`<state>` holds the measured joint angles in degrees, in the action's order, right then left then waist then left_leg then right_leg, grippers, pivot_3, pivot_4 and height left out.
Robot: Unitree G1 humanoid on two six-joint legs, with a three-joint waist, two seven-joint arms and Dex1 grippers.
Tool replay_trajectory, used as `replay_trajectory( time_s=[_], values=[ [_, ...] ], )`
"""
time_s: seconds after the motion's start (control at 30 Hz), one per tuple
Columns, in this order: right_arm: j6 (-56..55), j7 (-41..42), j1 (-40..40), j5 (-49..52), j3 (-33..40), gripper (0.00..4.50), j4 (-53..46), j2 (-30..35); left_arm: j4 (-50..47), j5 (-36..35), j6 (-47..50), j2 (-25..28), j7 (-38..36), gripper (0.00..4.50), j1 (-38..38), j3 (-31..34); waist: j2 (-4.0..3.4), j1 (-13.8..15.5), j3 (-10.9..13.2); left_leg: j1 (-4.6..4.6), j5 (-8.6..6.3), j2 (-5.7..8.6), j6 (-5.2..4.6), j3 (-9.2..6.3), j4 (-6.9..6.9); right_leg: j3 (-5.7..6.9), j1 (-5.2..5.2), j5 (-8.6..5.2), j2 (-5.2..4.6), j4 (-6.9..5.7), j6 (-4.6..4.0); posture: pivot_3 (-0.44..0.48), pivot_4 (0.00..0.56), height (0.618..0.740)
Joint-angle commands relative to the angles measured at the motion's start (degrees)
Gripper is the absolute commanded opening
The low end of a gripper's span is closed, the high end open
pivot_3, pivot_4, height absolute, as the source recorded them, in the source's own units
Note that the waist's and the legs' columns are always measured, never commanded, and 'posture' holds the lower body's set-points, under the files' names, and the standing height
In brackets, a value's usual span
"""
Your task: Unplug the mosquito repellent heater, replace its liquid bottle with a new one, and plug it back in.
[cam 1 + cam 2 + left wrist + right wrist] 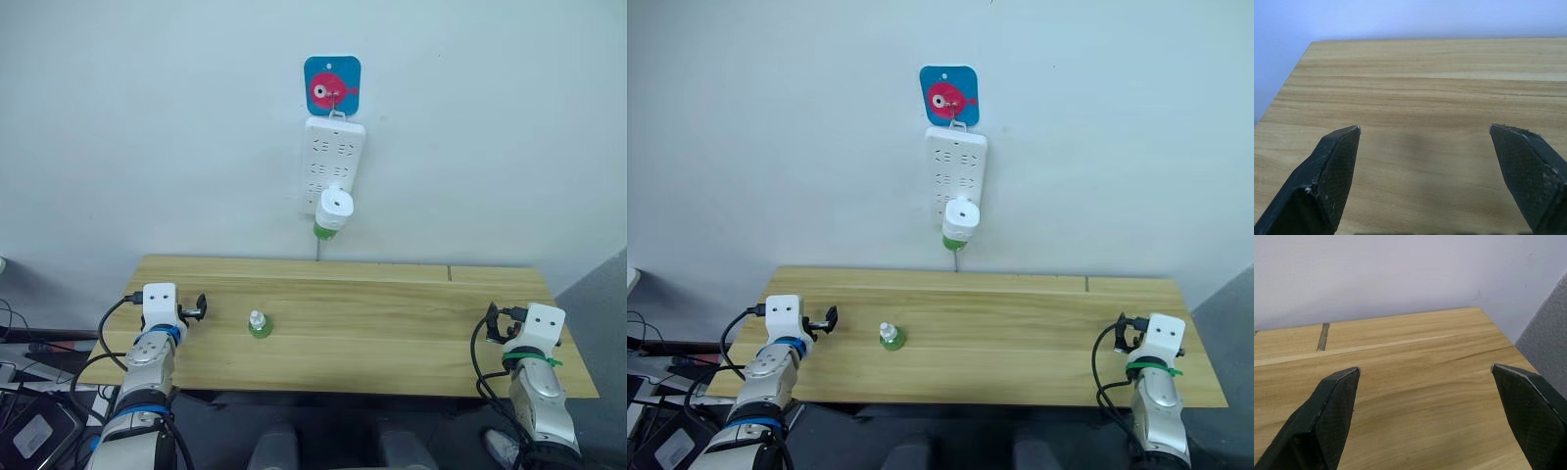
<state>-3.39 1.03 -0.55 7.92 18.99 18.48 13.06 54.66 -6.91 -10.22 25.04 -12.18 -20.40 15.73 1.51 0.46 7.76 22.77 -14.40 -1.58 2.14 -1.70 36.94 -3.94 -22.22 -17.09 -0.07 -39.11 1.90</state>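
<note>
Plain pale wall rose behind a wooden worktop, and a white power strip hung on that wall from a blue fish-pattern hook plate, above the middle of the worktop's far edge. The mosquito repellent heater was seated in the lower end of the strip, with a green-tinted liquid bottle fitted beneath it. A second bottle, small, green-based and upright, stood on the worktop left of centre, roughly midway between the near and far edges.

The left gripper rested over the worktop's left end, its 2 fingers spread wide with nothing between them, as the left wrist view confirmed. The right gripper rested over the right end, likewise wide and empty.

Assessment: no step appeared to have been started; the heater remained plugged in and the spare bottle untouched. The step in hand was judged to be the unplugging. That would call for 1 arm to be raised from the worktop to the wall and closed on the heater's body, then drawn straight away from the strip.

The heater sat well apart from both grippers, higher than either and between them; the spare bottle lay near the left gripper, towards the centre.
</note>
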Motion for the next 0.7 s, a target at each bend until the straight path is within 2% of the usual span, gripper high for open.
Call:
replay_trajectory(
  time_s=[0.03,0.7],
  values=[
    [-0.59,-0.33,0.02,0.22,0.66,4.47,-1.76,0.41,-1.05,-0.42,-0.30,1.03,-0.34,4.50,-0.30,0.50,0.00,0.00,0.00,0.00,0.00,0.00,0.00,0.00,0.00,0.00,0.00,0.00,0.00,0.00,0.00,0.113,0.129,0.740],
    [-0.51,-0.76,-0.23,0.31,0.57,4.47,-2.55,0.08,-2.40,-1.54,-0.95,0.66,-4.11,4.50,-0.54,0.97,0.00,-0.01,0.00,0.00,0.00,0.00,0.00,0.00,0.00,0.00,0.00,0.00,0.00,0.00,0.00,0.112,0.129,0.740]
  ],
)
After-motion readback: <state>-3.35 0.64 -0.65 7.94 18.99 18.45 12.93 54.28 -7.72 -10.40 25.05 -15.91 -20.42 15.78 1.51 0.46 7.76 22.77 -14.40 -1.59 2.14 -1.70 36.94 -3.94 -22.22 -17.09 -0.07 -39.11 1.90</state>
